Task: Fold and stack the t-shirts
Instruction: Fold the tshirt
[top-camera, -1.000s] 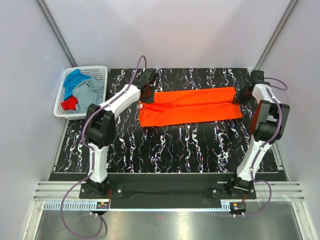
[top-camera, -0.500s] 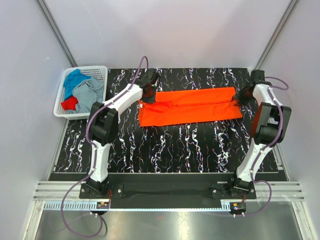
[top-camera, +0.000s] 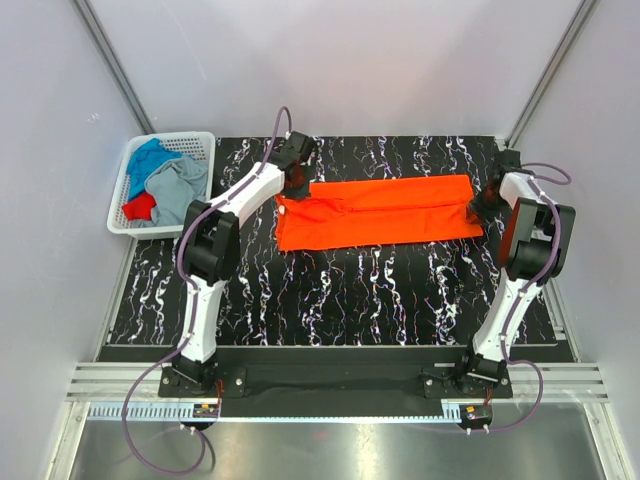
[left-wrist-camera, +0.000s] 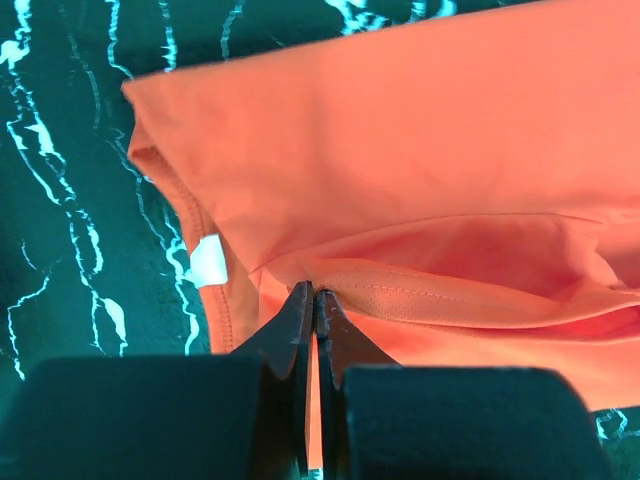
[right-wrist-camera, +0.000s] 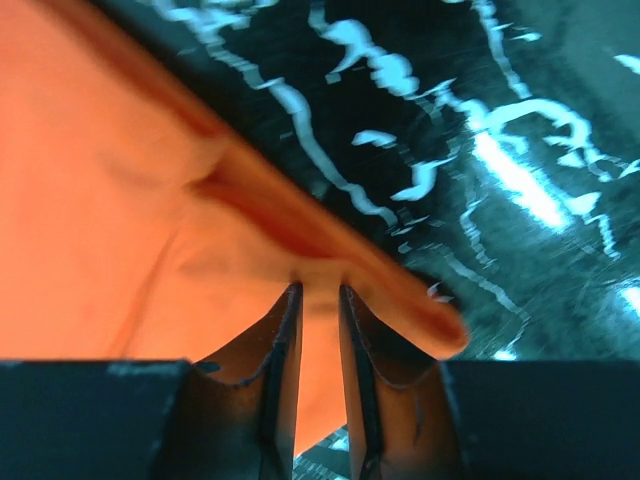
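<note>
The orange t-shirt lies folded into a long strip across the back of the black marbled table. My left gripper is at the strip's left end. In the left wrist view it is shut, pinching a stitched fold of the orange t-shirt just right of the white neck label. My right gripper is at the strip's right end. Its jaws stand a narrow gap apart with a bunched ridge of orange t-shirt below them.
A white lattice basket stands off the table's back-left corner and holds a blue t-shirt, a grey one and a red one. Grey walls close in on both sides. Both arm bases sit at the near edge.
The right jaws opened from shut at the shirt's right end. The left wrist shifted slightly toward the back, the right one slightly toward the near edge, and the shirt's left end rumpled a little.
</note>
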